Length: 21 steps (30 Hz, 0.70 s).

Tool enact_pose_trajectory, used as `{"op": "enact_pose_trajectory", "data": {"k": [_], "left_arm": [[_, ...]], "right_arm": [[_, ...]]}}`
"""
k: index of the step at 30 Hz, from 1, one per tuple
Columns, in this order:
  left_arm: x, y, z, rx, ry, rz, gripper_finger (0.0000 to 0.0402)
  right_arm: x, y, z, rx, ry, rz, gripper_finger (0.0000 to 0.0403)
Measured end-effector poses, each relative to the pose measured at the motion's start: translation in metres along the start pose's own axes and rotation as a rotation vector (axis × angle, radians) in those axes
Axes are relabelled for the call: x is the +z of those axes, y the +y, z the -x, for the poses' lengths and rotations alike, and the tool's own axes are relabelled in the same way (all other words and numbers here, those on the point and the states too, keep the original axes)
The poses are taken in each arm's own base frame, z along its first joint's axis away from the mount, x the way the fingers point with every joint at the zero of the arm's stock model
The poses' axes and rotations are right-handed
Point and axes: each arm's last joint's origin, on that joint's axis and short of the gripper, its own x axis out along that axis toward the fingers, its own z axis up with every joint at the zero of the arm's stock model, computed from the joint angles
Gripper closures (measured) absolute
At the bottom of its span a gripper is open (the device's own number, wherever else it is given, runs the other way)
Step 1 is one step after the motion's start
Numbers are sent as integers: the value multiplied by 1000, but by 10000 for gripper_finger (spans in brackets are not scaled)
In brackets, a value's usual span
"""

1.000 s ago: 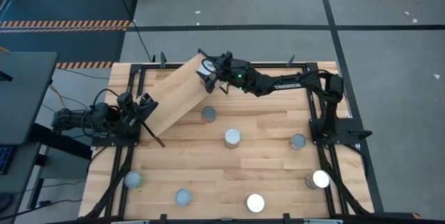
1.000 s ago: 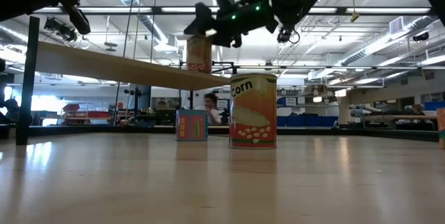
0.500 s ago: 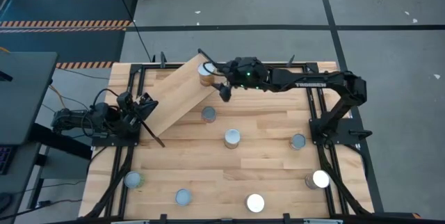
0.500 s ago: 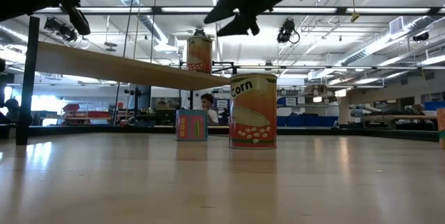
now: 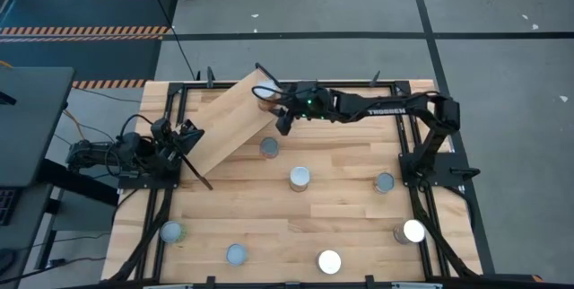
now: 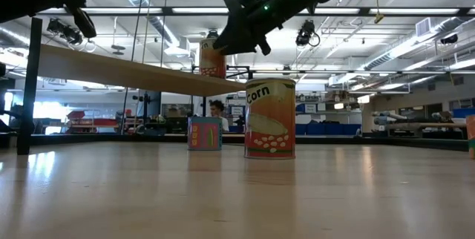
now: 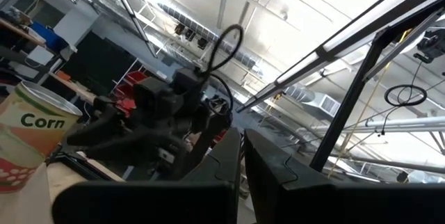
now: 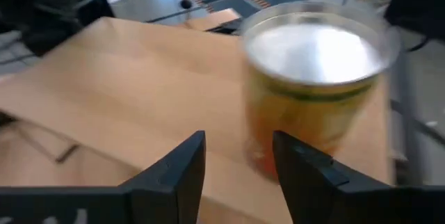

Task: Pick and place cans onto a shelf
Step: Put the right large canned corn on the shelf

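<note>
At the far left of the tabletop point(image 5: 359, 226) we see the left arm folded low, its end effector point(image 5: 184, 136) resting by the near end of the shelf point(image 5: 229, 123); its fingers are shut.

The shelf, a light-wood plank, runs level above the tabletop from that arm toward the tabletop's back edge. One can point(image 5: 263, 91) stands upright on its far end; in the low view this can point(image 6: 212, 58) sits on the plank's edge with a yellow and orange label, and the left wrist view reads "Corn" on it point(image 7: 31, 137).

Just right of that can we see the right end effector point(image 5: 283, 120), reached in from the right arm's base at the tabletop's right rail. In the right wrist view its fingers point(image 8: 174, 175) stand apart with a narrow gap, holding nothing, and the can point(image 8: 313, 85) stands beyond them on the plank, clear of both.

On the tabletop below the shelf we count seven more cans, all upright. From left: one at the front left corner point(image 5: 171, 232), one near the front edge point(image 5: 236, 254), one just beside the shelf's end point(image 5: 269, 148), one at the middle point(image 5: 300, 178), one with a bright top at the front point(image 5: 329, 262), one by the right rail point(image 5: 384, 182), and one at the front right point(image 5: 412, 232).
</note>
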Motion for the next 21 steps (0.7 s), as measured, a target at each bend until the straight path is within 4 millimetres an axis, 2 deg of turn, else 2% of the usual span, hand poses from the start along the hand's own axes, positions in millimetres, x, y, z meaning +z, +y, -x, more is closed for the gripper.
{"op": "enact_pose_trajectory", "data": {"k": [11,21], "left_arm": [[0,0,0,0,0,5,377],[0,0,0,0,0,5,377]], "right_arm": [[9,-30,-2,-99,-64,76,231],[16,-47,-7,-136,-142,85,233]]}}
